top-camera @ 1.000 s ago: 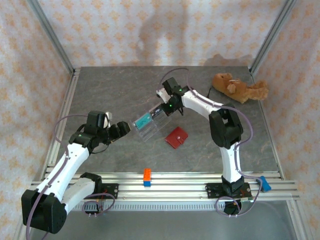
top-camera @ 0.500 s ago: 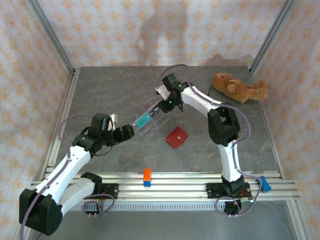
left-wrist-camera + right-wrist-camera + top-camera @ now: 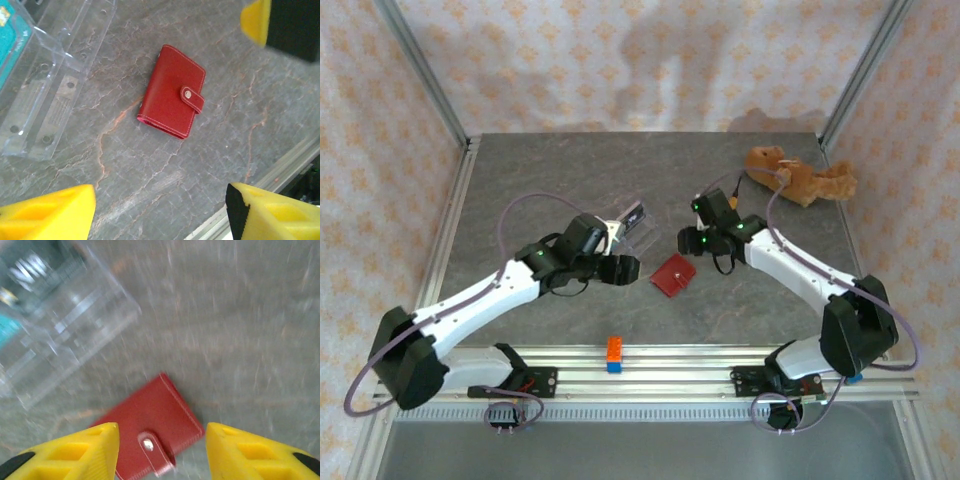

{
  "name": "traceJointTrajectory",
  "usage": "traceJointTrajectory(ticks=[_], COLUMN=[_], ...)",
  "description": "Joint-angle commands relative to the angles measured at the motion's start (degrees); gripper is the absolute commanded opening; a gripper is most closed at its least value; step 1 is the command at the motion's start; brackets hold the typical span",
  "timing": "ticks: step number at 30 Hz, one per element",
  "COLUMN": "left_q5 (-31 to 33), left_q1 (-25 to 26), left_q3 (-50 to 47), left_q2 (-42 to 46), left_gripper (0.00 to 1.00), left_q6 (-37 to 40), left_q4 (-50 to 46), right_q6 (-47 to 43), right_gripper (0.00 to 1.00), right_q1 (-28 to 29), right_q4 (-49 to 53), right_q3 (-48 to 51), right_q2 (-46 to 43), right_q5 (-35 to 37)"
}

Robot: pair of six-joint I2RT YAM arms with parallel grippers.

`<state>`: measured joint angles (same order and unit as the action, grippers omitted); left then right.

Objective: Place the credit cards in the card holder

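**Card holder** (image 3: 172, 91): red wallet, folded shut, snap tab fastened. It lies flat on the grey table (image 3: 520, 190), near centre, between the two grippers. It sits askew to the table edges, its long axis running roughly near-left to far-right.

**Credit cards**: not yet in the wallet. A teal card (image 3: 7, 37) sits in the clear tray (image 3: 45, 95), just left of and beyond the wallet. Something dark in the tray may be another card, but it is too blurred to tell.

**Right gripper** (image 3: 162, 434): the nearer of the two, held well above the table, just beyond the wallet's far-right side. Its yellow fingers (image 3: 75, 450) stand about half apart on either side of the tab end. It grips nothing, and is clear of the leather.

**Left gripper** (image 3: 161, 200): just left of the wallet and looking down on it. Its fingers are well apart, with nothing between them.

**Judgement**: the shut wallet must be opened before any card goes in. The right arm is better placed for the tab, and the left for the tray.

**Other items**: stuffed bear (image 3: 798, 175), far right; orange-and-blue block (image 3: 615, 354), on the near rail.
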<state>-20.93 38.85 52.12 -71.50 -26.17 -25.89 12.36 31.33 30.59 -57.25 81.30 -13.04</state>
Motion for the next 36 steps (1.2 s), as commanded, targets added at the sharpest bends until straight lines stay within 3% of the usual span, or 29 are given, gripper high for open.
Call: traceJointTrajectory(ticks=[1,8,13,22,26,30,36], left_q5=[1.65,3.05,3.59,0.7,-0.06,1.49,0.27], left_q1=[0.17,0.08,0.08,0.08,0.08,0.07,0.08], left_q3=[2.66,2.66,2.03,-1.44,-1.46,-1.06,-1.45], left_q2=[-3.01,-3.64,-2.45,-1.19,-1.18,-1.21,-2.55], left_gripper=[0.7,0.67,0.67,0.67,0.67,0.67,0.66], left_q6=[3.14,2.18,1.3,0.95,1.02,2.1,3.34], left_q4=[-0.48,-1.05,-3.65,-2.82,-2.44,-4.08,-4.67], right_q6=[-1.16,-9.69,-13.35,-13.67,-13.97,-18.34,-18.94], right_gripper=[0.47,0.45,0.42,0.35,0.22,0.15,0.15], right_q1=[0.13,2.8,6.46,6.81,7.63,10.42,14.72], right_q4=[0.49,3.28,7.95,7.32,8.99,7.42,4.36], right_q3=[1.88,-4.1,-7.16,-4.7,-5.29,-3.7,-1.37], right_q2=[1.97,12.85,17.82,17.67,17.35,15.85,13.21], right_q5=[-5.42,-6.24,0.26,-0.43,-1.11,-6.95,-7.13])
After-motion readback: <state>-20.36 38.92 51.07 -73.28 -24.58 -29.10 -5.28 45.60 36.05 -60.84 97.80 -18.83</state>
